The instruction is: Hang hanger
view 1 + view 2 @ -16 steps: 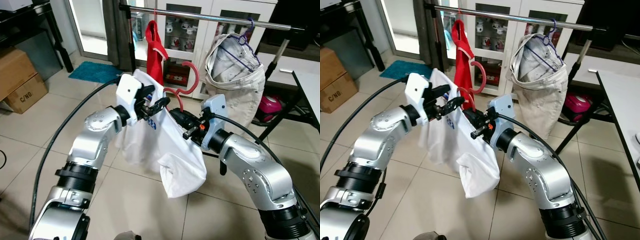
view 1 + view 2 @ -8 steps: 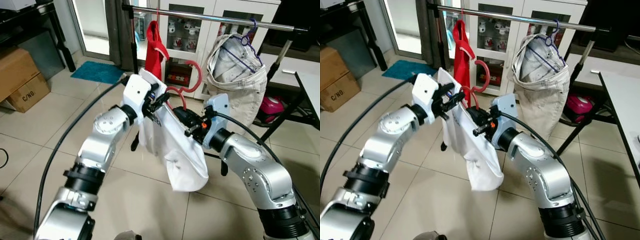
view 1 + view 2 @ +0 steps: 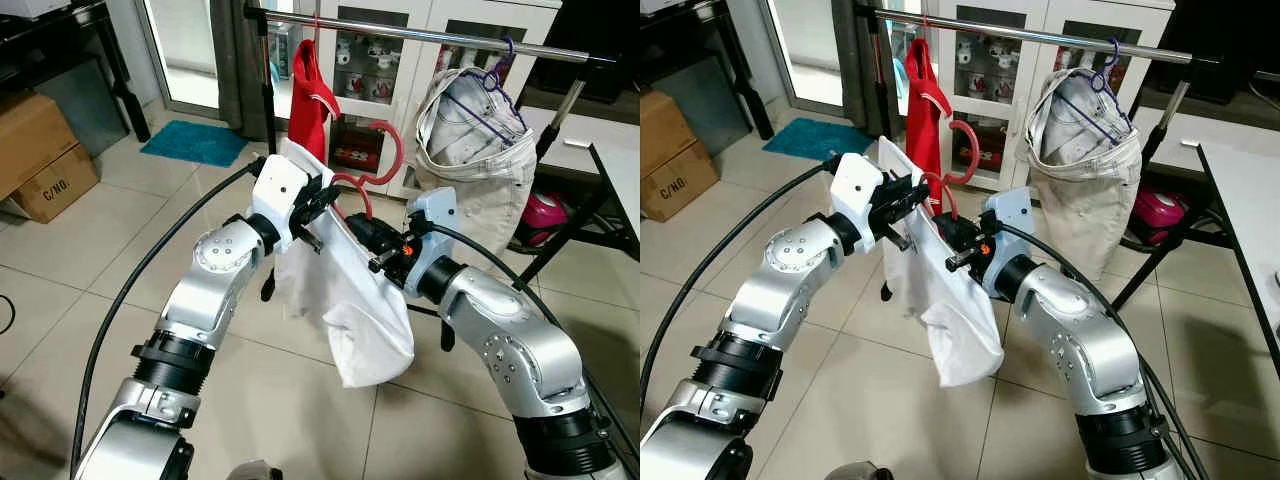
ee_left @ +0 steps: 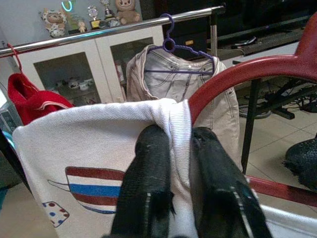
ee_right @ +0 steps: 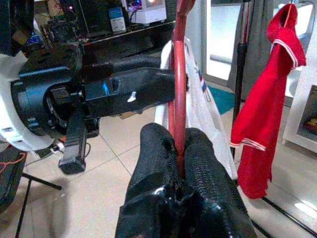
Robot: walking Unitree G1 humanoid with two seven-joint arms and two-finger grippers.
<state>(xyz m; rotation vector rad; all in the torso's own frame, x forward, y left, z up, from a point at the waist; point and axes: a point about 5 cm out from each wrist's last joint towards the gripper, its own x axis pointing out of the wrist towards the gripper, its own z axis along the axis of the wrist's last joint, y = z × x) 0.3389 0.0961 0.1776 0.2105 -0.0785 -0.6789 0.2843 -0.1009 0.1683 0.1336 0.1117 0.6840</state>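
A white shirt (image 3: pixel 352 292) with a striped print hangs on a red hanger (image 3: pixel 389 152), held up in front of me below the metal rail (image 3: pixel 430 36). My left gripper (image 3: pixel 318 206) is shut on a bunched fold of the shirt (image 4: pixel 179 124) at the hanger's shoulder. My right gripper (image 3: pixel 370 240) is close beside it, shut on the red hanger bar (image 5: pixel 178 89). The hanger's hook points up toward the rail without touching it.
On the rail hang a red garment (image 3: pixel 311 98) and beige trousers (image 3: pixel 478 125) on a purple hanger. Glass-door cabinets stand behind. Cardboard boxes (image 3: pixel 40 150) sit at the left, a teal mat (image 3: pixel 196 143) lies on the tiles, and a table edge (image 3: pixel 620 190) is at the right.
My left gripper has turned a little, staying close to the right one. The shirt, a little wider a second ago, now hangs bunched and narrow.
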